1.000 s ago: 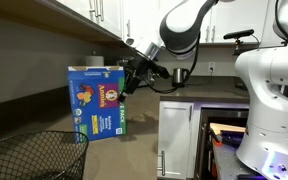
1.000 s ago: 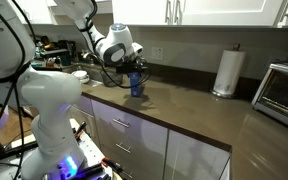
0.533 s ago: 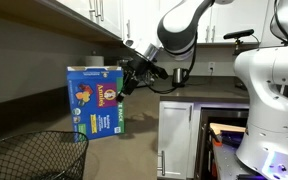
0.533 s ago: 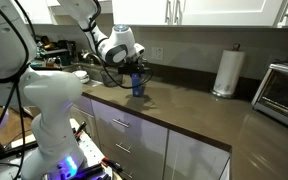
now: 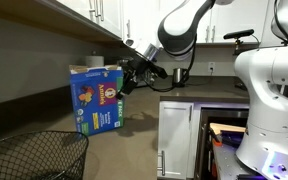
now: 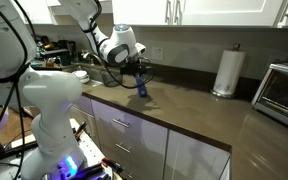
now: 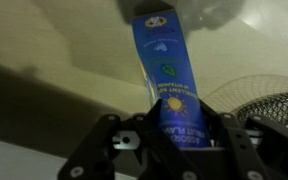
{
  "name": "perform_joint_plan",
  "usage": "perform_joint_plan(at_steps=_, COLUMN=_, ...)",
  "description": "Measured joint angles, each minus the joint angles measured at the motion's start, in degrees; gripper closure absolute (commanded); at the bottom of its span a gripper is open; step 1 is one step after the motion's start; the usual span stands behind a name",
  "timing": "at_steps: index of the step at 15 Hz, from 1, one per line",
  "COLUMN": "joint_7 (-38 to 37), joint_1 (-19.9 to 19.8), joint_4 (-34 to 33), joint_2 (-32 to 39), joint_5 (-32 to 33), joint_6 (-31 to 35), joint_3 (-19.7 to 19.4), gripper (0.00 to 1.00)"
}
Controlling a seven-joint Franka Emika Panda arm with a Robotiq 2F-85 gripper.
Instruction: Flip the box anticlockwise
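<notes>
Fingers (image 7: pixel 216 130) clenched on side edge of large flat blue cardboard box (image 5: pixel 96 98). Box stands about as upright as half a second ago, lower corner seemingly on dark desk (image 5: pixel 139 150). Anticlockwise flip judged just begun.

The box (image 5: pixel 96 98) is shown in blue, with a purple-and-yellow picture and white text on its face (a green strip is seen along one edge). The table (image 6: pixel 204 115) is coloured dark brown; the wire basket (image 5: pixel 29 155) is black mesh.
</notes>
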State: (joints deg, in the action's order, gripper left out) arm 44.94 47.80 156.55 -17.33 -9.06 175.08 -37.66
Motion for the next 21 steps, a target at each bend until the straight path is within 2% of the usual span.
perform_joint_plan(at_steps=1, joint_7=-0.1, joint_1=-1.1, joint_4=-0.1, joint_2=0.2, joint_5=1.1, joint_6=0.0, joint_3=0.8, gripper=0.79)
perform_joint_plan(at_steps=4, joint_7=-1.0, joint_1=-5.5, joint_4=-0.3, joint_2=0.8, joint_5=4.9, joint_6=-0.3, joint_3=4.4, gripper=0.72)
perform_joint_plan(at_steps=7, joint_7=-3.7, joint_1=-11.8, joint_4=-0.9, joint_2=1.0, joint_5=9.6, joint_6=-2.4, joint_3=9.7, gripper=0.63)
perform_joint_plan(at_steps=8, joint_7=-5.1, joint_1=-14.1, joint_4=-1.3, joint_2=0.9, joint_5=11.4, joint_6=-3.8, joint_3=11.7, gripper=0.54)
perform_joint_plan(at_steps=9, joint_7=-5.9, joint_1=-16.9, joint_4=-1.8, joint_2=0.9, joint_5=12.1, joint_6=-5.6, joint_3=14.4, gripper=0.58)
perform_joint_plan(at_steps=10, joint_7=-6.2, joint_1=-20.2, joint_4=-2.4, joint_2=0.7, joint_5=12.2, joint_6=-7.6, joint_3=17.8, gripper=0.57)
perform_joint_plan(at_steps=12, joint_7=-7.6, joint_1=-26.2, joint_4=-3.3, joint_2=0.2, joint_5=13.1, joint_6=-11.4, joint_3=23.8, gripper=0.64)
perform_joint_plan(at_steps=14, joint_7=-9.3, joint_1=-30.5, joint_4=-4.0, joint_2=-0.8, joint_5=14.2, joint_6=-14.9, joint_3=28.3, gripper=0.70)
perform_joint_plan(at_steps=16, joint_7=-10.7, joint_1=-33.6, joint_4=-4.5, joint_2=-2.0, joint_5=15.5, joint_6=-18.1, joint_3=31.5, gripper=0.74)
perform_joint_plan(at_steps=21, joint_7=-12.3, joint_1=-36.7, joint_4=-4.8, joint_2=-4.9, joint_5=17.7, joint_6=-25.0, joint_3=35.6, gripper=0.64)
